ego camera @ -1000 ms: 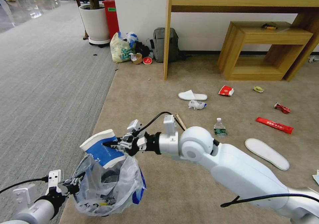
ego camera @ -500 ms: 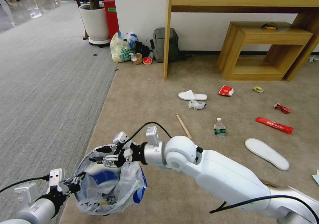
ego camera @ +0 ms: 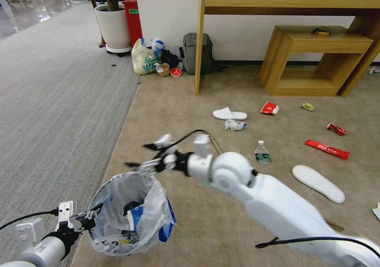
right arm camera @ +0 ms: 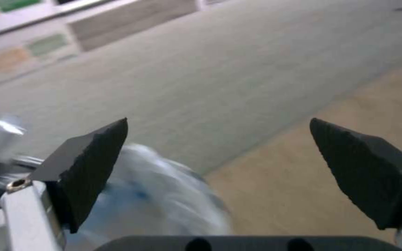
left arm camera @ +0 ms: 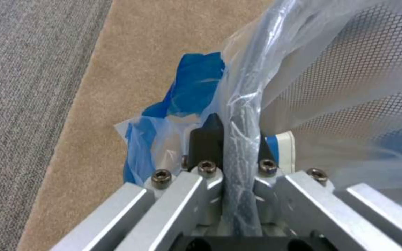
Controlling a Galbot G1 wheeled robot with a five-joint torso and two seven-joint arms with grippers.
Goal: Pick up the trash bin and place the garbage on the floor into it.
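No text legible anywhere. Pale-yellow shopping bag (ego camera: 143, 59) by the wall has green print — unreadable. Bin liner (ego camera: 130, 213) carries blue print, not decipherable. Long red wrapper (ego camera: 327, 149) and red-white packet (ego camera: 269, 108) on the carpet show markings — too small to read.

Your head camera looks forward and down across the floor (ego camera: 190, 101), with the trash bin (ego camera: 130, 215) near, at 7 o'clock. Your left wrist camera sits tight against the bin's rim. Your right wrist camera looks out between its gripper (right arm camera: 220, 174), above that same bin.
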